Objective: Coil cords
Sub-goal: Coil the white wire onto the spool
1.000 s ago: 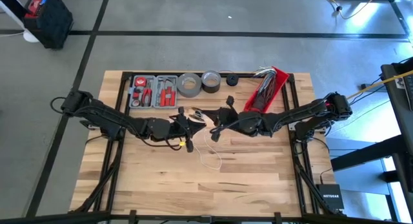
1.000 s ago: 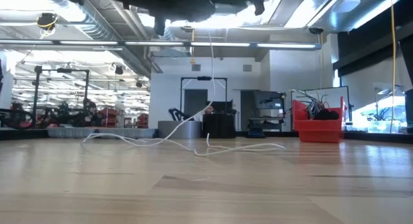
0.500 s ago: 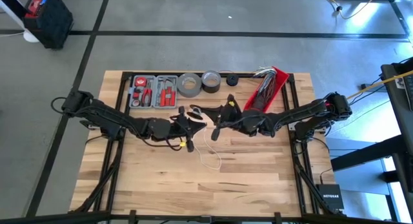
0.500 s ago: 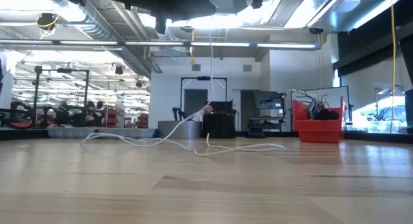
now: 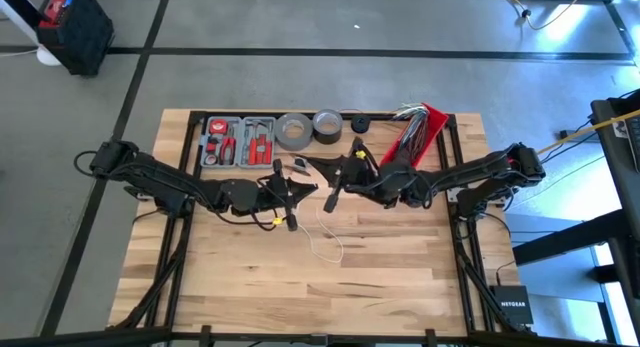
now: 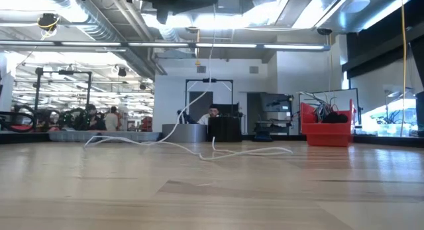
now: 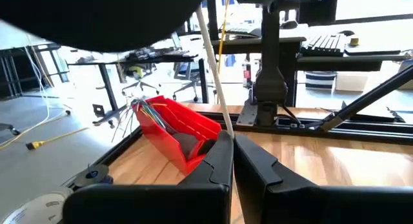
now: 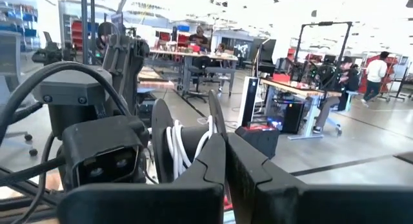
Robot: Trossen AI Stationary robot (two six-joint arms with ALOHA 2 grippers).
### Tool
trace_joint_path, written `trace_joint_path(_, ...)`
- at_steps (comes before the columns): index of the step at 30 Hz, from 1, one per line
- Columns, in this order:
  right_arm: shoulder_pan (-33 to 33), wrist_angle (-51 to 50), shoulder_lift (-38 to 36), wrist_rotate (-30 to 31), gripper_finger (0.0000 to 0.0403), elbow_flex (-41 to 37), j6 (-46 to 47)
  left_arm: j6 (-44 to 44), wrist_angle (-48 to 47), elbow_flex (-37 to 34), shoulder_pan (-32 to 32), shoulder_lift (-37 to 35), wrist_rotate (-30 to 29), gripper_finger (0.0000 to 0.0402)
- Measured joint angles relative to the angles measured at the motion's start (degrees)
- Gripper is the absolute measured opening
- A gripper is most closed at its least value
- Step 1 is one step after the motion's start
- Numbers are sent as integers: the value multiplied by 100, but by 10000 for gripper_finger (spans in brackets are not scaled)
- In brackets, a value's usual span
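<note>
The thin white cord (image 5: pixel 325 242) lies in loose loops on the wooden table (image 5: pixel 240 277), and one strand (image 6: pixel 212 64) rises from it to my grippers. Some of its turns (image 8: pixel 177 143) are wound on a small black disc-shaped spool (image 8: pixel 161 137). My left gripper (image 5: pixel 298 177) and right gripper (image 5: pixel 330 177) meet above the table's far middle. Both are shut. The left gripper (image 7: pixel 232 143) is on the cord. The right gripper (image 8: pixel 226 146) is at the spool. My left gripper pinches a single strand of the cord (image 7: pixel 222 124) between its two fingertips. The strand runs straight and taut from the fingers (image 7: pixel 216 162) toward the spool, clear of the table. My right gripper is shut at the rim of the spool's near disc (image 8: pixel 216 117). My own fingers (image 8: pixel 210 166) hide the exact spot. The spool stands edge-on beyond the fingertips, lifted clear of the table, with the wound cord on it.
A grey tool tray (image 5: pixel 238 142), two tape rolls (image 5: pixel 293 132) (image 5: pixel 327 125) and a small black piece (image 5: pixel 360 124) line the far edge. A red bin of wires (image 5: pixel 410 137) stands at the far right. People show in the room beyond.
The right gripper has gone up and a little toward the table's far edge, and has turned. More of the cord's hanging strand has lifted off the table. The loops on the table have stayed where they were.
</note>
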Motion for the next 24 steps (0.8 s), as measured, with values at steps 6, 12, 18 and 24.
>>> trace_joint_path(6, -2, -358, 0, 0, 5, 321, -8, 0, -9, -4, 0, 4, 9, 1)
trace_joint_path(12, -2, -439, 0, 2, 5, 565, -31, -2, -10, -9, 0, 13, 18, 1)
trace_joint_path(18, -2, -489, 0, 2, 5, 849, -182, -4, 4, -15, -1, 15, 30, 1)
trace_joint_path(24, -2, -774, -94, -2, 5, 971, -160, 96, -18, -20, -2, 24, 38, 1)
